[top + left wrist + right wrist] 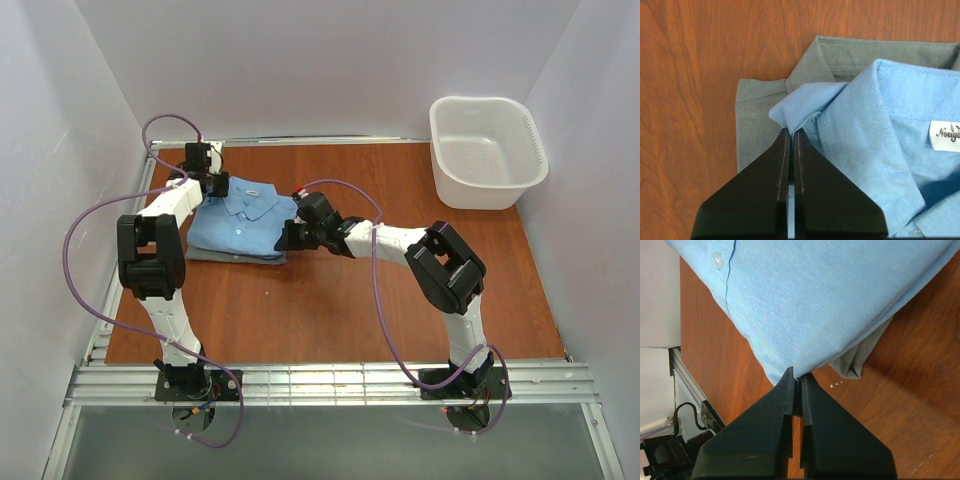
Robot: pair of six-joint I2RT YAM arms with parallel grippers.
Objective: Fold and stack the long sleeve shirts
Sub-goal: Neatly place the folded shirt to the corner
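The folded light sky-blue shirt (243, 221) lies on top of the folded grey-green shirt (232, 257) at the table's left. My left gripper (213, 184) is shut on the blue shirt's fold beside the collar (805, 107), with the grey-green collar (835, 57) showing beneath. My right gripper (286, 236) is shut on the blue shirt's lower corner (790, 367). A grey-green edge (860, 357) hangs just under that corner.
A white plastic basket (487, 150) stands at the back right of the brown table (330, 310). White walls close in the left, back and right sides. A metal rail (330, 385) runs along the near edge.
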